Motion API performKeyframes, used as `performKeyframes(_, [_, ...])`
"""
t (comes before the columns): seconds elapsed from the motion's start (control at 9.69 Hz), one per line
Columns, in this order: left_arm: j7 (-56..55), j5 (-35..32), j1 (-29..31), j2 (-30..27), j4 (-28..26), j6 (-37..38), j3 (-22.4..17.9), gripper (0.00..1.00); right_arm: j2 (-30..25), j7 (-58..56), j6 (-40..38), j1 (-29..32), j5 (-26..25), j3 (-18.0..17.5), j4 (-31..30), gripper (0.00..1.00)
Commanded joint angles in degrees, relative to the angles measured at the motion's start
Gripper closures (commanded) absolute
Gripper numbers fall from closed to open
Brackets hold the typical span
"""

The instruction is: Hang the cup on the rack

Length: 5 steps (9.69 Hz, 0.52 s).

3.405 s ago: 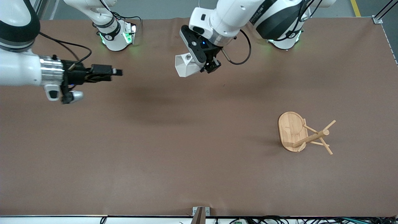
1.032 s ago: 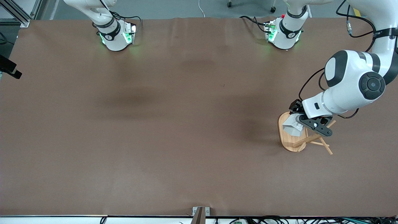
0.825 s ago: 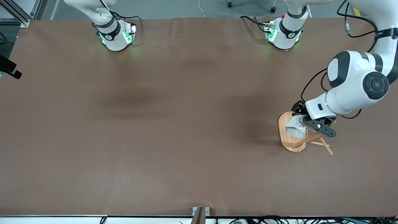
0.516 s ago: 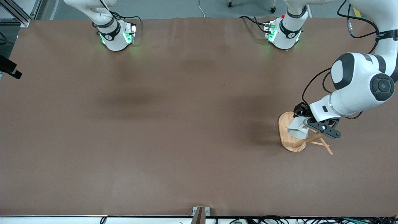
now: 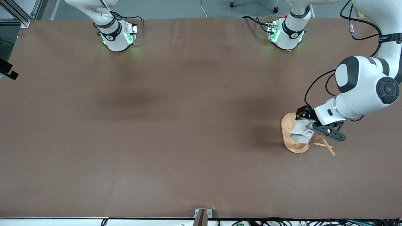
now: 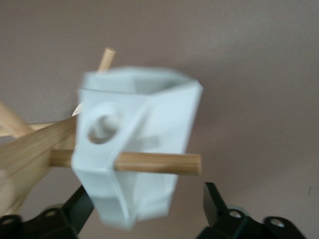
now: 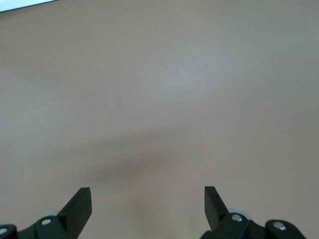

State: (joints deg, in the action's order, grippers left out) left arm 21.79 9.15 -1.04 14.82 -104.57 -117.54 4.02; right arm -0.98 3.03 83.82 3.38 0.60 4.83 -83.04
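The white faceted cup (image 5: 301, 135) is at the bamboo rack (image 5: 290, 142), over its oval base at the left arm's end of the table. In the left wrist view the cup (image 6: 144, 129) is blurred, and a peg (image 6: 159, 163) crosses in front of it just below the handle hole. I cannot tell whether the peg passes through the handle. My left gripper (image 5: 306, 124) is open around the cup (image 6: 147, 193), with a gap on one side. My right gripper (image 7: 148, 199) is open and empty over bare table.
The rack's other pegs (image 5: 328, 148) stick out beside the cup, toward the front camera. The brown table mat (image 5: 188, 125) covers the whole surface. A black part of the right arm (image 5: 7, 71) shows at the table's right-arm end.
The left arm has carried the cup from mid-table to the rack, then shifted it a little toward the front camera along the pegs. The right arm has pulled back to the table's edge.
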Motion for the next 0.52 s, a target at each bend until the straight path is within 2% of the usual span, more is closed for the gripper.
performKeyframes(0.0, [-2.79,0.7,0.16,0.92,0.5,-0.67,-0.24,0.0,-0.52,0.48,0.03,0.49,-0.69,-0.96,-0.55,0.0])
performKeyframes(0.1, [-5.16,0.26,-0.1,-0.04,1.37,0.46,-0.24,0.0,-0.52,0.48,0.2,0.49,-0.69,-0.96,-0.55,0.0])
performKeyframes(0.41, [-15.26,-0.27,-0.72,-5.47,5.33,11.17,-0.24,0.0,-0.52,0.48,0.29,0.49,-0.6,-0.96,-0.64,0.0])
